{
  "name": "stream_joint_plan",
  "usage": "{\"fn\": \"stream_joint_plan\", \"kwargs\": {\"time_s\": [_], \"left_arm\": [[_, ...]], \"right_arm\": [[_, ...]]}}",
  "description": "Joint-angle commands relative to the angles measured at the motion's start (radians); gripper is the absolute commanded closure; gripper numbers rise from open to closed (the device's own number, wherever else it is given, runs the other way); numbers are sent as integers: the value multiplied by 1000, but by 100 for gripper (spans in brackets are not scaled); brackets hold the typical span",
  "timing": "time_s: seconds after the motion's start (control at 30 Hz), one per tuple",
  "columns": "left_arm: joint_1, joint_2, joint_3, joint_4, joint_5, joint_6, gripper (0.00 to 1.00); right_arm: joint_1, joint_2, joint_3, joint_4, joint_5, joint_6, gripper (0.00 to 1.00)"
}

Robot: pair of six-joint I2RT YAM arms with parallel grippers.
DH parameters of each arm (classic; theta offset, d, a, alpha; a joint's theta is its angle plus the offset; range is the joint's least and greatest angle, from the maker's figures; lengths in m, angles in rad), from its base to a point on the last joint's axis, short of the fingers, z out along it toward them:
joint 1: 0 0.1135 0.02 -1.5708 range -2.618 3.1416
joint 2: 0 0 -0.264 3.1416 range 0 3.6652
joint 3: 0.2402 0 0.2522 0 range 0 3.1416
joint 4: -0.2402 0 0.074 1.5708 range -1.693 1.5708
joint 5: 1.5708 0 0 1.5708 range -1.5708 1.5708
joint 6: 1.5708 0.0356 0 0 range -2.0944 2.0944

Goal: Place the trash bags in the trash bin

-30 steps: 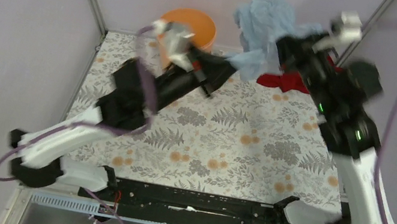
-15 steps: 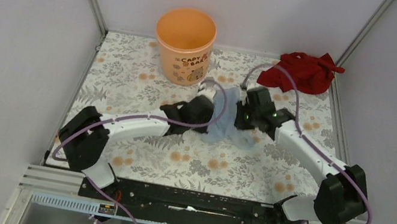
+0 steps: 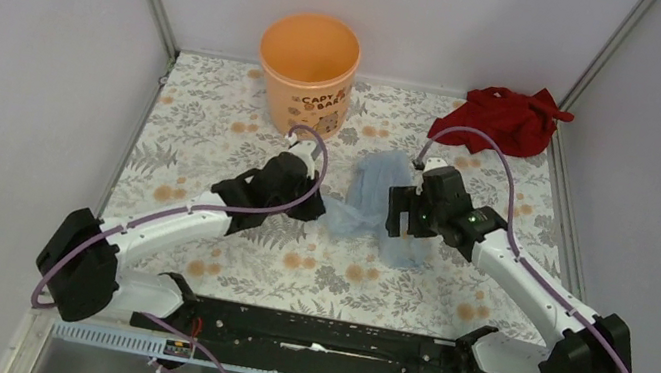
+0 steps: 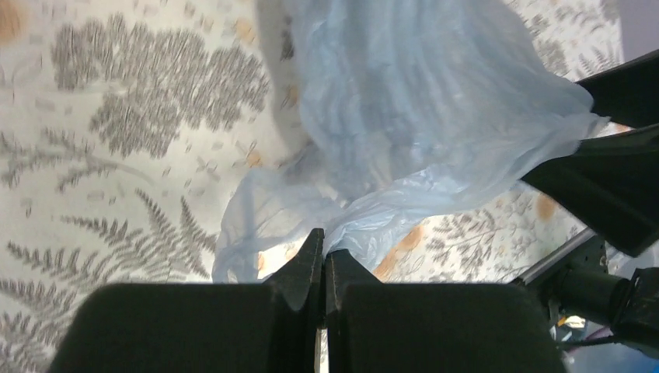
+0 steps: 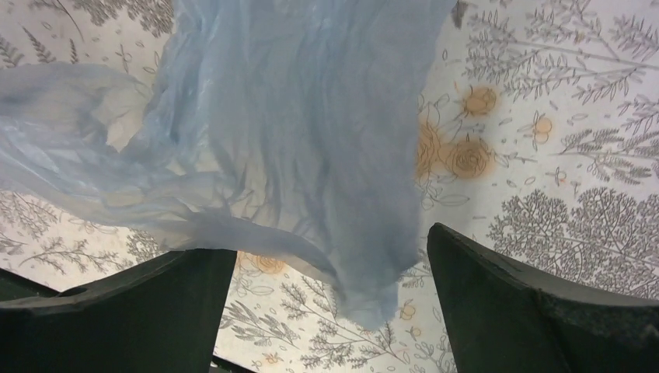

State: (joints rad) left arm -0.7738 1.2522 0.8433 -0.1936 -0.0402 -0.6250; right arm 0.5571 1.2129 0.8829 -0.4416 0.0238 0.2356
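The trash bag (image 3: 374,192), a thin, wrinkled pale blue film, lies stretched on the floral table between my two grippers. My left gripper (image 3: 319,209) is at its left edge. In the left wrist view the left gripper (image 4: 324,252) is shut, with a fold of the bag (image 4: 435,116) pinched at its tips. My right gripper (image 3: 396,214) sits at the bag's right side. In the right wrist view the right gripper (image 5: 330,242) is wide open, and the bag (image 5: 311,140) droops loose between its fingers (image 5: 528,311). The trash bin (image 3: 307,63), an orange bucket, stands upright at the back, apart from both grippers.
A dark red cloth (image 3: 505,119) lies crumpled at the back right corner. Metal frame posts and pale walls close in the table (image 3: 213,137) on the left, right and back. The right arm's black links (image 4: 614,171) show at the right of the left wrist view.
Both arms came down from high above the table with the bag. The right gripper then opened and let go of it. The left gripper drew back to the left, still shut.
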Motion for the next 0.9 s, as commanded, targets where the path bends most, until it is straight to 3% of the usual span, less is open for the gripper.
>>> {"fn": "stream_joint_plan", "kwargs": {"time_s": [0.0,0.17,0.33,0.53,0.67,0.77,0.87], "left_arm": [[62,-73,-53,24,131,-84,100],[108,-118,-107,39,157,-123,100],[145,-139,-129,50,201,-148,100],[159,-149,-169,100,252,-185,100],[170,-156,-211,149,295,-209,100],[193,-140,-240,223,318,-243,100],[273,-28,-161,317,367,-317,100]], "right_arm": [[-1,-71,-37,6,17,51,0],[-1,-148,-92,-66,38,134,0],[0,-244,-171,-49,-99,259,0],[30,-273,-353,135,-186,403,0],[54,-251,-492,404,-156,487,2],[56,-165,-441,496,-84,475,25],[49,-45,-90,304,60,309,72]]}}
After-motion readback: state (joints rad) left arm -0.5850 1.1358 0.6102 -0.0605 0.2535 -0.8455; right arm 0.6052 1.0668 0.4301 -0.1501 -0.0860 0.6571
